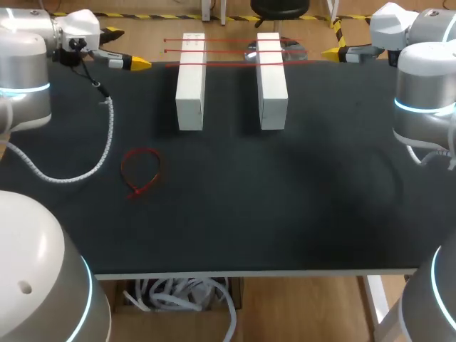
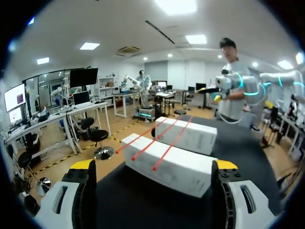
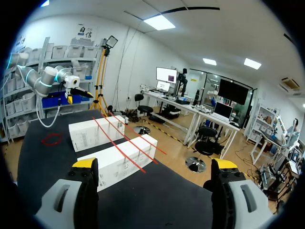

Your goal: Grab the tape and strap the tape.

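Note:
Two white blocks [image 1: 191, 82] [image 1: 271, 78] stand side by side at the back of the dark table [image 1: 235, 206]. Three straight red ties [image 1: 228, 50] lie across their tops. A looped red tie [image 1: 140, 172] lies on the table's left half, apart from both arms. My left gripper [image 1: 135, 63] hovers open at the back left, left of the blocks, holding nothing. My right gripper [image 1: 333, 52] hovers open at the back right. In the left wrist view the blocks [image 2: 177, 162] and ties [image 2: 164, 138] lie ahead of the open fingers [image 2: 81, 181]. The right wrist view shows the blocks [image 3: 116, 160] ahead and the loop [image 3: 51, 139] beyond.
A white coiled cable [image 1: 92, 153] hangs from my left arm and rests on the table's left side. A round shiny thing [image 1: 288, 50] lies behind the right block at the table's far edge.

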`<action>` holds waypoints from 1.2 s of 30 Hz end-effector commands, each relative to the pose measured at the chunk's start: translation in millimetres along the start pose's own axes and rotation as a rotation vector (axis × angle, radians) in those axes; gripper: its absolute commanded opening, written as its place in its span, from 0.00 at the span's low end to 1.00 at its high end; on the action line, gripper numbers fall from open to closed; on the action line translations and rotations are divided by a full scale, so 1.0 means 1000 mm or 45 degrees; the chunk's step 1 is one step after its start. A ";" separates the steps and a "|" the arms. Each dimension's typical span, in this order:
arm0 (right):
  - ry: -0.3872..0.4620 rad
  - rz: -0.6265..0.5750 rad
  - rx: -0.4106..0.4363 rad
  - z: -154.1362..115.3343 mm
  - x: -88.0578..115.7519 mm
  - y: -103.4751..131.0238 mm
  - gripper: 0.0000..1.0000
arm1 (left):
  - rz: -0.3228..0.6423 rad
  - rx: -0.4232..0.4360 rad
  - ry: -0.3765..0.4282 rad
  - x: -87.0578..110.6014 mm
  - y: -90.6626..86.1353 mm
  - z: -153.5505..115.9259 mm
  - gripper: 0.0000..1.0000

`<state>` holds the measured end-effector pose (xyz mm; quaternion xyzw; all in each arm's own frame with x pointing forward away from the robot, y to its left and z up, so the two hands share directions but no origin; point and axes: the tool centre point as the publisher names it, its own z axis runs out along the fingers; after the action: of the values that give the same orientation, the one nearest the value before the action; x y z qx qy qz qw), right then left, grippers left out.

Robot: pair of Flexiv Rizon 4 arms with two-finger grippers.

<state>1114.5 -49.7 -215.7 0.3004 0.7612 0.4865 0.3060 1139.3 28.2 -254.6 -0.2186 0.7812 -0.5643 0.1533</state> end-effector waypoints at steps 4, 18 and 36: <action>0.000 0.000 0.000 0.000 0.000 0.000 1.00 | 0.004 -0.002 -0.067 0.004 -0.007 0.029 0.33; 0.000 0.000 0.000 0.000 0.000 0.000 1.00 | 0.120 0.022 0.110 0.004 0.006 0.063 0.40; 0.000 0.000 0.000 0.000 0.000 0.000 1.00 | 0.101 0.037 0.213 0.010 0.027 0.071 0.30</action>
<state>1114.5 -49.7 -215.7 0.3004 0.7612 0.4865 0.3060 1155.5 -27.8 -297.6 -0.1406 0.7925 -0.5817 0.1173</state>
